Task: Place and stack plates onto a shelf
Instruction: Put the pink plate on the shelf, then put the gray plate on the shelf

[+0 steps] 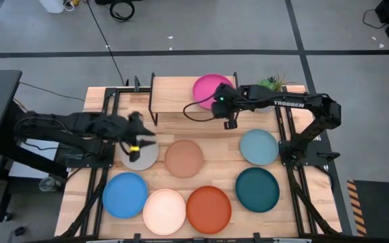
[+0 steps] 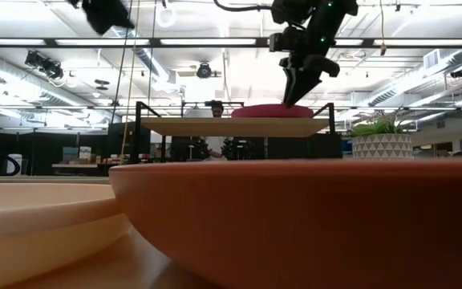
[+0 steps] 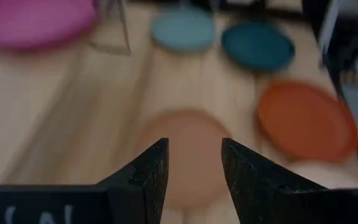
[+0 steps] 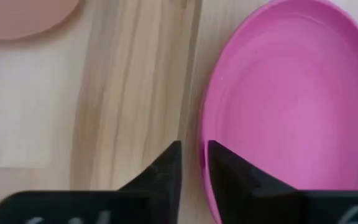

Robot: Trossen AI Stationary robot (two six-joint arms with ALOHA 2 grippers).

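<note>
The magenta plate (image 1: 208,88) lies flat on the right half of the light-wood shelf (image 1: 174,91), with my right gripper (image 4: 194,146) opening at its near rim. My left gripper (image 1: 135,148) hangs open, well above the table, over the grey plate (image 1: 148,158); its wrist view looks ahead at the tan-peach plate (image 3: 185,155). The tan-peach (image 1: 184,158), pale blue (image 1: 258,146), dark teal (image 1: 257,189), bright blue (image 1: 125,195), cream (image 1: 164,211) and orange (image 1: 209,209) plates lie flat on the table. My right gripper is letting go of the magenta plate's near rim (image 4: 201,134), still between its two fingers, one finger (image 4: 166,165) outside over the shelf's wood and the other over the plate's inside. The fingers come from above, pointing down (image 2: 291,100). The plate rests level on the shelf top (image 2: 235,126).
A potted plant (image 1: 272,82) stands at the table's far right, beside the shelf. The shelf's left half (image 1: 171,88) is bare wood. The shelf's black legs (image 1: 154,108) stand at its corners. The orange plate (image 2: 295,225) fills the low view's foreground.
</note>
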